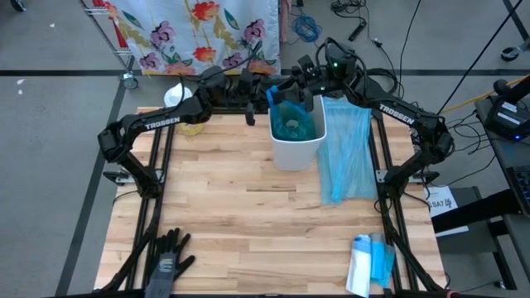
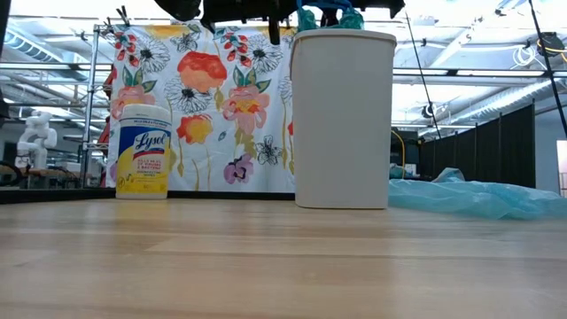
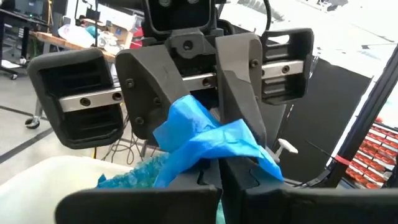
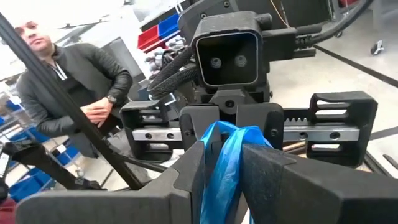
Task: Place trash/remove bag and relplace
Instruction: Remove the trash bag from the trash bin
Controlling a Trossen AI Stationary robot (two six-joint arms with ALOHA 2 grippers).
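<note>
A white bin (image 1: 296, 147) (image 2: 343, 120) stands upright on the table's far middle, with a blue bag (image 1: 291, 122) inside it. The bag's gathered top (image 2: 328, 16) rises above the rim. My left gripper (image 1: 267, 93) (image 3: 221, 186) and my right gripper (image 1: 308, 89) (image 4: 224, 183) meet face to face over the bin's far rim. Only the left is shut on that gathered top. Trash scraps cannot be made out for certain inside the bag in the bin. A second blue bag (image 1: 348, 153) (image 2: 478, 197) lies flat on the table to the right of the bin. My left gripper pinches the bunched top of the blue bag (image 3: 205, 146) between its two fingers, several layers crumpled together. It comes level from the table's left. The bag hangs down into the bin. My right gripper, still part open, has the same bunched top (image 4: 225, 152) between its two fingers, coming level from the table's right, opposite the left gripper. A twisted strip of the plastic stands up between the fingers.
A Lysol canister (image 1: 176, 98) (image 2: 142, 151) stands at the far left. Black gloves (image 1: 168, 258) lie at the near left edge. A pack of blue bags (image 1: 370, 265) lies at the near right. A flowered cloth (image 1: 199, 29) hangs behind the table. A person (image 4: 68, 74) stands off to the table's left.
</note>
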